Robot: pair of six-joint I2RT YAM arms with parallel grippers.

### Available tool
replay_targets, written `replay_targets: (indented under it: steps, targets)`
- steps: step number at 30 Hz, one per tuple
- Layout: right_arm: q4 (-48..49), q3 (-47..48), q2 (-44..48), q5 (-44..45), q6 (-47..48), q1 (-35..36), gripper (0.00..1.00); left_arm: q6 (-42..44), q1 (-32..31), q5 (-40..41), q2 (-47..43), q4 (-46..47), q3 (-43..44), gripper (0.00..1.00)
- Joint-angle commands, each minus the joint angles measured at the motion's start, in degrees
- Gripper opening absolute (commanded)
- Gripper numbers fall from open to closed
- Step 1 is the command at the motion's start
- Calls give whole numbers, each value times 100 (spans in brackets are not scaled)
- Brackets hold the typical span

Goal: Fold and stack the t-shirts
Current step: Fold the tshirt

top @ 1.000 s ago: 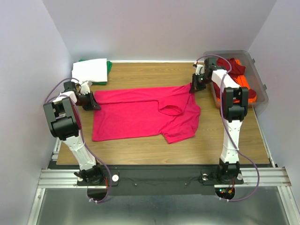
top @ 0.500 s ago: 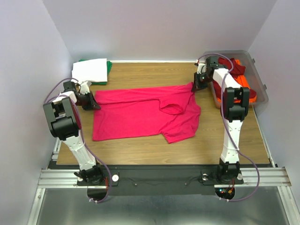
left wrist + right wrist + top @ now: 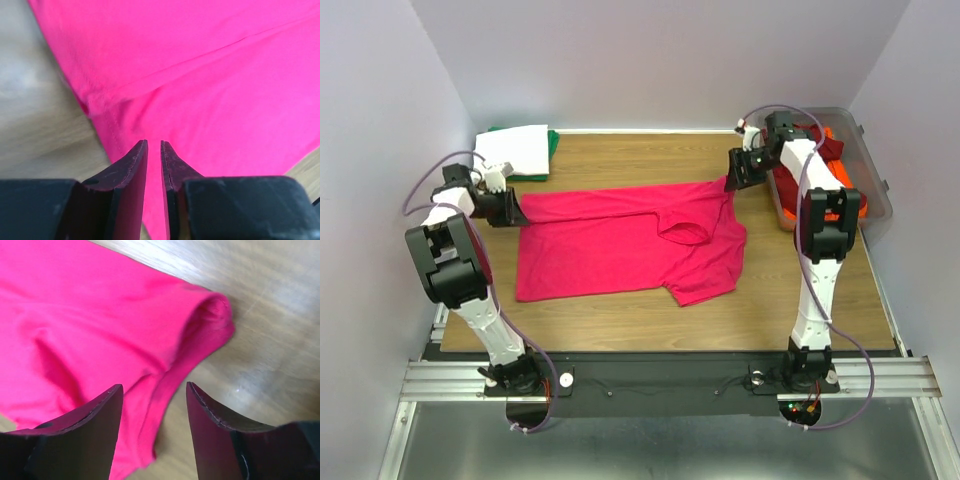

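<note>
Centrally on wooden surface (image 3: 620,320): bright pink-red t-shirt (image 3: 610,245), spread out mostly flat, collar toward the right, hem toward the left. Some rumpling round the collar and the near sleeve.

Left end effector (image 3: 510,208): at the shirt's far-left hem corner. Fingers parted by only a thin slit, tips poised over pink cloth close to a seam, nothing pinched between them.

Right end effector (image 3: 738,170): at the far-right folded shoulder corner. Fingers spread wide, gripping nothing. Folded corner just beyond the tips, bare wood past it.

Far-left corner of the surface: white t-shirt (image 3: 515,148), folded, lying on a green t-shirt (image 3: 553,143) with only an edge peeking out. Only a little apart from the pink one.

Far right: clear grey plastic bin (image 3: 865,135), holding a dark red t-shirt (image 3: 825,145) and an orange t-shirt (image 3: 855,205) in a loose heap. Right arm crossing in front of it.
</note>
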State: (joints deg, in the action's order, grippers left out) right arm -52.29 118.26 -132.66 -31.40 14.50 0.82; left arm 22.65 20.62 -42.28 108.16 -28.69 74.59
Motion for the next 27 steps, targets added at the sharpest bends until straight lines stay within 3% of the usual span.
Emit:
replay_targets:
  steps: [1, 6, 11, 19, 25, 27]
  targets:
    - [-1, 224, 900, -664, 343, -56, 58, 398, -198, -395, -515, -288, 662, 28]
    - [184, 504, 375, -886, 62, 146, 40, -146, -532, -263, -95, 284, 855, 28]
    - [246, 567, -179, -903, 18, 287, 34, -551, -735, 246, 354, 724, 1014, 27]
    - [719, 777, -875, -219, -149, 296, 32, -964, -735, 844, 1171, 856, 1286, 27]
    - [957, 1576, -1525, 344, -342, 287, 32, -1044, -726, 959, 1927, 619, 2173, 26]
    - [975, 1823, -1535, 258, -360, 296, 38, -913, -717, 889, 1972, 496, 2542, 26]
